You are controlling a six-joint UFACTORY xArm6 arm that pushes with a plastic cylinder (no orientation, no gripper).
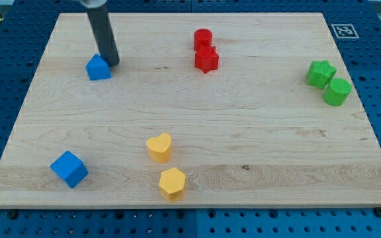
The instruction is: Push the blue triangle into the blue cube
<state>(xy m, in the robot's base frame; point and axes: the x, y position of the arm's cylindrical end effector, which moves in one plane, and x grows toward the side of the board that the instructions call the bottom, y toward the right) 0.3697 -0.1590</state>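
Observation:
The blue triangle (98, 67) lies at the board's upper left. My tip (113, 63) stands just to its right, touching or nearly touching its upper right edge. The blue cube (69, 168) sits at the lower left, well below the triangle and slightly to its left.
A red cylinder (203, 38) and a red star (206, 59) sit together at the top centre. A green star (321, 73) and a green cylinder (337, 91) sit at the right. A yellow heart (159, 146) and a yellow hexagon (172, 182) lie at the bottom centre. The wooden board (256, 132) ends in blue pegboard.

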